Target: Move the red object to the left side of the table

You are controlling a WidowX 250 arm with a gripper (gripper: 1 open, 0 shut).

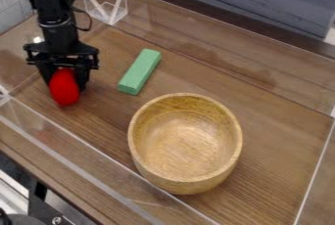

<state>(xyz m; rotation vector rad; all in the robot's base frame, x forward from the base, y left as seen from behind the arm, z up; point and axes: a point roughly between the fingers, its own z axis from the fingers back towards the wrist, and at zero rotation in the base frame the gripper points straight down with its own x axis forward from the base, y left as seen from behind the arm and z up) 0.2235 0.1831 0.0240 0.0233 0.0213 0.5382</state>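
Note:
The red object [63, 90], small, glossy and egg-shaped, rests on the brown wood-grain table [210, 67] near its left side. My black gripper [62, 76] points straight down right over it. The jaws have one finger on either side of the red object's top. The gripper hides the upper part of the red object, and I cannot tell whether the fingers still touch it.
A green rectangular block [140, 70] lies just right of the gripper. A large wooden bowl [136, 131] sits at the front middle. Low clear acrylic walls [78, 170] border the table, one close to the left of the gripper.

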